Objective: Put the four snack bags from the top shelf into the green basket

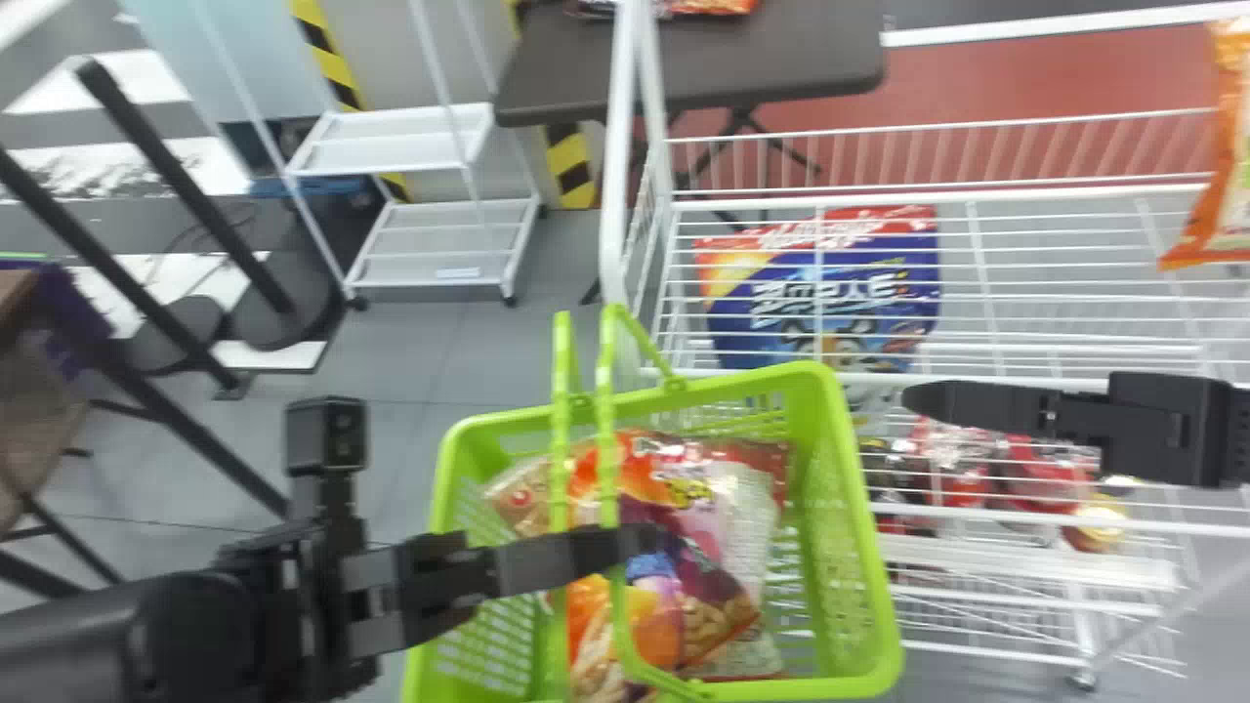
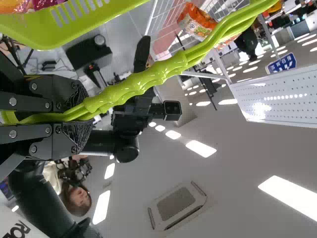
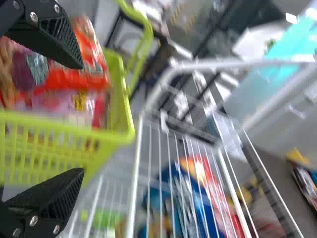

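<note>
Your green basket [image 1: 872, 552], handles [image 1: 609, 391] raised, holds overlapping snack bags [image 1: 688, 508]; another orange bag [image 1: 1228, 166] sits at the head view's right edge.

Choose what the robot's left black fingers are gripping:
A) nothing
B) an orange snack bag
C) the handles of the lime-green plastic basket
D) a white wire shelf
C: the left fingers are closed around the lime-green handles of the plastic basket.

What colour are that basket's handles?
The handles are bright lime green, clearest in the left wrist view.
</note>
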